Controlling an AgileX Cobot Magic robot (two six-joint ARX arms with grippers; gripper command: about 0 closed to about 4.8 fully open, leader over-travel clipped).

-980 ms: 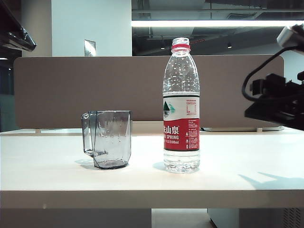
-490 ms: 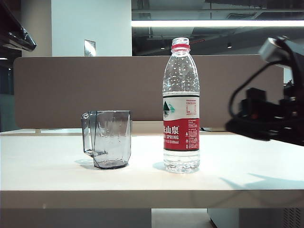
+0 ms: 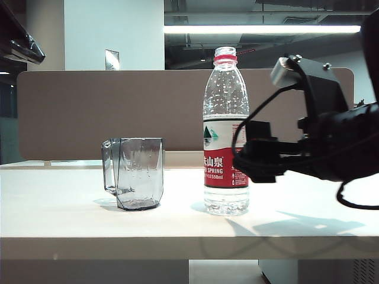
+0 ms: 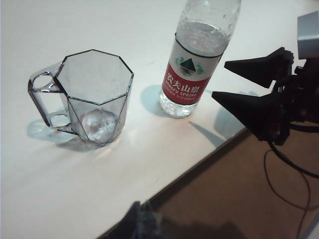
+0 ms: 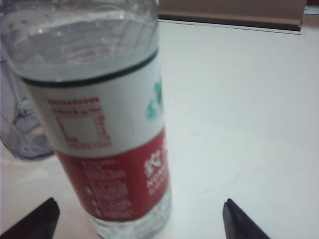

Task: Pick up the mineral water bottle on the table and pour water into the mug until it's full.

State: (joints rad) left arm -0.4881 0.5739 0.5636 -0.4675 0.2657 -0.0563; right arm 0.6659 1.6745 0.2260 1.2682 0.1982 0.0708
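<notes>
The mineral water bottle (image 3: 226,133) stands upright and uncapped on the table (image 3: 71,219), with the grey faceted mug (image 3: 135,173) to its left. The water (image 5: 84,55) reaches about the top of the label. The mug (image 4: 94,94) looks empty. My right gripper (image 3: 244,161) is open and level at the bottle's right side, at label height. In the right wrist view the bottle (image 5: 99,124) stands between the wide-apart fingertips (image 5: 239,221), touching neither. My left gripper (image 4: 142,219) hangs off the table's front edge, its tips together, holding nothing.
A brown partition (image 3: 77,112) runs along the back of the table. The table's front edge (image 4: 199,167) lies close below the bottle and mug in the left wrist view. A cable (image 4: 289,164) trails from the right arm.
The right arm has swung in from the right edge to the bottle's side. Bottle and mug have not moved.
</notes>
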